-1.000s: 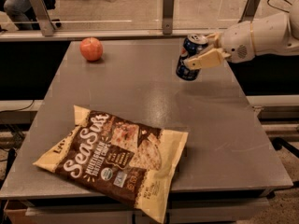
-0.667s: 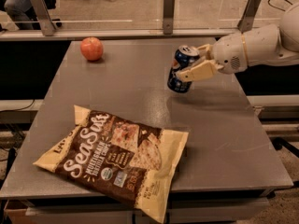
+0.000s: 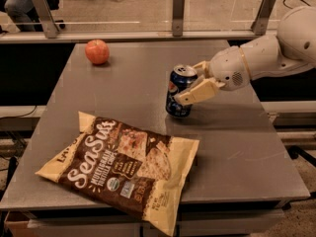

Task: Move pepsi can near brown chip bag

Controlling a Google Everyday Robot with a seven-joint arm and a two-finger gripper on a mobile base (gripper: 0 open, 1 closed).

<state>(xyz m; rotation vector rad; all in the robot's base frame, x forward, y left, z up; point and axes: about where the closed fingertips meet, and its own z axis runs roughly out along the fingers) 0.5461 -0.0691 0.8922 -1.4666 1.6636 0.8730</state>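
The pepsi can (image 3: 177, 92), dark blue with a silver top and a round logo, is tilted in the middle of the grey table (image 3: 123, 88). My gripper (image 3: 193, 83) reaches in from the right on a white arm and is shut on the can, one cream finger (image 3: 197, 91) across its front. The can's base is at or just above the tabletop. The brown chip bag (image 3: 121, 165), flat with cream edges and white "Sea Salt" lettering, lies at the front left, a short way in front of and to the left of the can.
A red-orange apple (image 3: 97, 52) sits at the table's far left. A glass barrier with metal posts (image 3: 178, 13) runs behind the table. The table's right edge (image 3: 276, 137) drops off below my arm. Office chairs stand far behind.
My gripper has carried the pepsi can left and toward the front, from the far right of the table down to its middle, closer to the chip bag.
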